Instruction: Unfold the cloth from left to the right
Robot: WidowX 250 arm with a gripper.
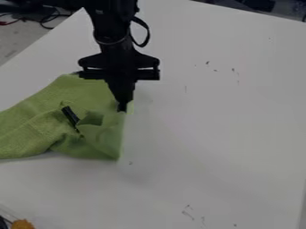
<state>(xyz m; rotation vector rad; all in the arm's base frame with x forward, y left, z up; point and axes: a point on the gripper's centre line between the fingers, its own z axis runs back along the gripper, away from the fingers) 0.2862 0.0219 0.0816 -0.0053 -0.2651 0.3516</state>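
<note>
An orange, fuzzy-looking thing (23, 224) sits nearest me, at the bottom left corner. Beyond it spreads the white, smooth-looking table (221, 129), with room for the fabric to the right. The light-green woven cloth (36, 127) lies crumpled on the left half of the table, running to the view's left edge. My black two-finger gripper (122, 106) hangs over the cloth's right-hand edge, its fingers narrow and together; I judge they have a pinch of that edge.

The step in hand, as I read it, is drawing the fold open to the right. I'd lift only enough to clear the layer beneath, carry the edge right in a low, steady arc, then lower it before letting go. The fabric looks soft, so a fast pull could drag the whole bundle, and a thin pinch could slip. The small raised fold (92, 118) beside the grip may need smoothing afterwards.

Dark cables (49, 19) lie past the table's far left edge, well clear of that path. The short black stick-like piece (70, 116) on the cloth worries me more: it could roll, snag or end up under a layer, so I'd watch it during the pull.
</note>
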